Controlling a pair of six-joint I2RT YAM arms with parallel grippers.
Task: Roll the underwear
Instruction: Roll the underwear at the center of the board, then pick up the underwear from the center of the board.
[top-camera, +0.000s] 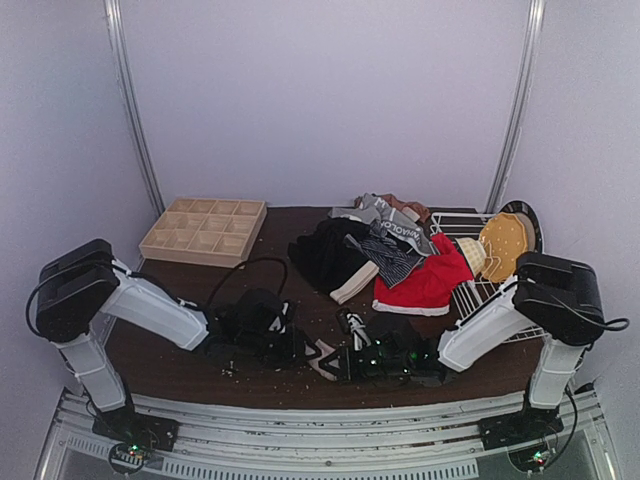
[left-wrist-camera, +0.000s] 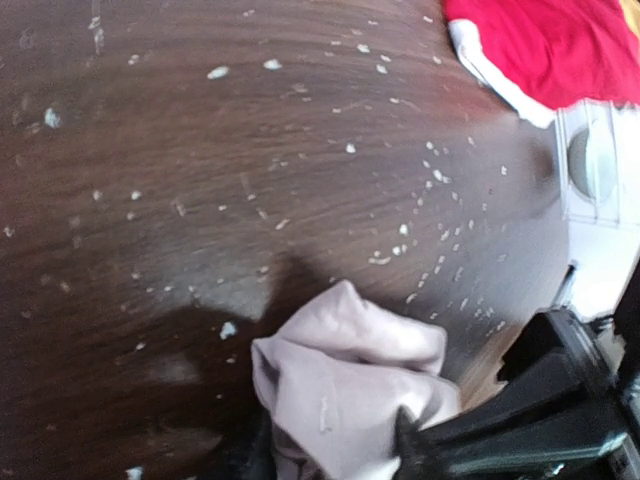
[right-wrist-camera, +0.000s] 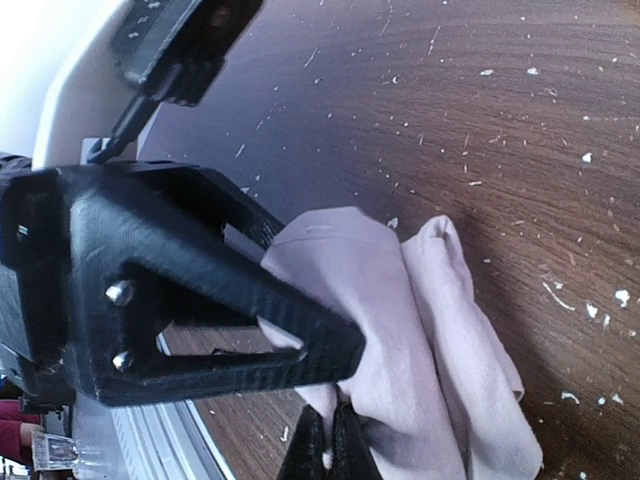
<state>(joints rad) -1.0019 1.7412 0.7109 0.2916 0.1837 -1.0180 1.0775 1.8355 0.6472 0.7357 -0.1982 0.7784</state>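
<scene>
While the right gripper (right-wrist-camera: 330, 452) is pressed together on a fold of the pink brief (right-wrist-camera: 400, 330), the left gripper (top-camera: 303, 350) meets it from the other side. One black finger (right-wrist-camera: 160, 230) of the left gripper lies against the same cloth, but whether its jaws have the cloth pinched I cannot tell. The pink brief sits bunched on the table (left-wrist-camera: 200, 150) near the front edge, about midway along it, with the two grippers almost nose to nose over it. Pale flecks (left-wrist-camera: 420, 200) are scattered on the dark wood all round. Behind and to the right lies a heap of other underwear. A red brief (top-camera: 425, 285) with a pale waistband is nearest, with a black brief (top-camera: 325, 255) to its left. A striped brief (top-camera: 392, 255) lies over the two, and a grey brief (top-camera: 385, 212) is at the back. The red brief is apart from the pink one. A wire rack (top-camera: 470, 295) stands at the right edge, just beside the red brief, with a yellow round thing (top-camera: 502, 245) on it. A tray (top-camera: 205, 230) sits at the far left corner, and a black cable (top-camera: 250, 268) loops over the table between it and the left gripper. Bare wood lies open between the grippers and the heap. The front edge, with a metal rail (top-camera: 320, 420) below it, runs close in front of the grippers.
</scene>
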